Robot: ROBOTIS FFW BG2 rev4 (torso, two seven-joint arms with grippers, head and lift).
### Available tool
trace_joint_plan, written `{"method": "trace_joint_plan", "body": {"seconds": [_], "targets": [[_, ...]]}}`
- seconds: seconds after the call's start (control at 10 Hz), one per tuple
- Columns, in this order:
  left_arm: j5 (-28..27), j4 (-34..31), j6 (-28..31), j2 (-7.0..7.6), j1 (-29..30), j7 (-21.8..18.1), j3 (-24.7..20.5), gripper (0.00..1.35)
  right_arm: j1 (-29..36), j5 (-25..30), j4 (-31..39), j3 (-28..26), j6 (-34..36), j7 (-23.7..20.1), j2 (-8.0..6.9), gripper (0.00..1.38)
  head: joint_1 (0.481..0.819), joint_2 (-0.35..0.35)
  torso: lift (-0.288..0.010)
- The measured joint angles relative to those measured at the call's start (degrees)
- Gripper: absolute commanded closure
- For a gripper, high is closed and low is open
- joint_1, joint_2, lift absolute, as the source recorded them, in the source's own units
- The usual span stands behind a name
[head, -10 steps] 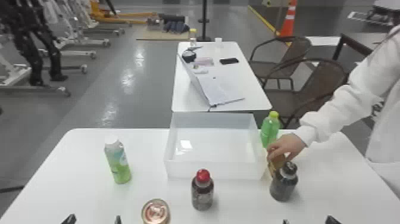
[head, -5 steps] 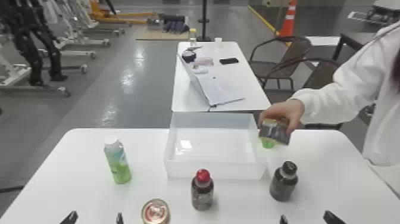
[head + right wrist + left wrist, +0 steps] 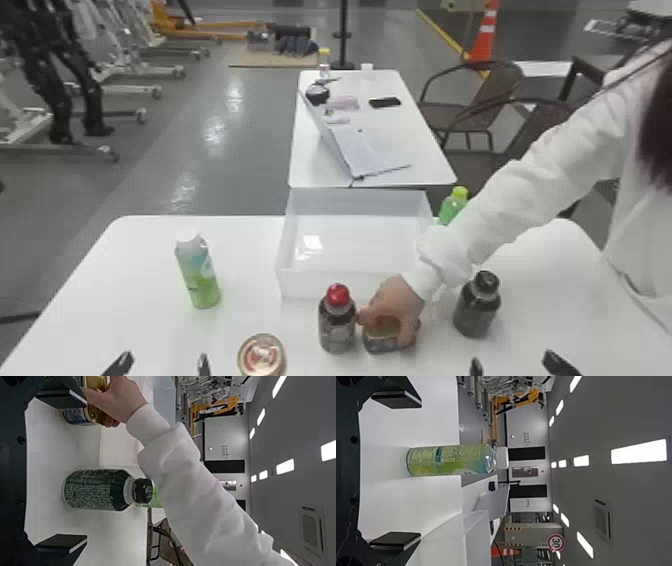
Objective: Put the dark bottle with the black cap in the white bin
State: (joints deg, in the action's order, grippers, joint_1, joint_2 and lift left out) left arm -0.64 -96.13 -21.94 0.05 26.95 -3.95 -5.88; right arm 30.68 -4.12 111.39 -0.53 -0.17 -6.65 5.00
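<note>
While a person's hand (image 3: pixel 395 302) holds a gold and dark can (image 3: pixel 382 342) near the middle of the desk (image 3: pixel 125 335), the dark bottle with the black cap (image 3: pixel 476 306) stands upright on this same desk. It is outside the white bin (image 3: pixel 320 282), to the right of its front corner and apart from it.

The right gripper (image 3: pixel 512 363) is at the near edge of the head view, and its fingers are wide apart with nothing between their tips. In the right wrist view, the bottle stands ahead of this open space. The left gripper (image 3: pixel 164 362) also has its fingers far from each other and grips no object; ahead of it stands a green and blue bottle with a white cap (image 3: pixel 199 275).

Just beside the can in the hand there is a dark bottle with a red cap (image 3: pixel 337 322). Another can (image 3: pixel 262 356) stands nearer to the robot, and a green bottle (image 3: pixel 452 206) is behind the person's white sleeve (image 3: pixel 520 200).
</note>
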Motion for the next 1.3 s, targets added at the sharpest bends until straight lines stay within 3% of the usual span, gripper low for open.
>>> {"method": "trace_joint_plan", "body": {"seconds": [0.3,0.9,1.3], "targets": [[0.0,0.1,-0.1,0.0,-0.1,0.0,0.1,0.13,-0.8,-1.2,-0.7,0.2,0.6,-1.1,1.1,0.1,0.549,0.0,-0.1],[0.2,0.2,-0.2,0.0,-0.1,0.0,0.3,0.13,-0.9,-1.2,-0.6,0.3,0.6,-1.1,1.16,0.11,0.549,0.0,-0.1],[0.3,0.3,-0.3,0.0,-0.1,0.0,0.3,0.13,-0.9,-1.4,-1.1,0.3,0.2,-1.1,0.84,0.19,0.549,0.0,-0.1]]}}
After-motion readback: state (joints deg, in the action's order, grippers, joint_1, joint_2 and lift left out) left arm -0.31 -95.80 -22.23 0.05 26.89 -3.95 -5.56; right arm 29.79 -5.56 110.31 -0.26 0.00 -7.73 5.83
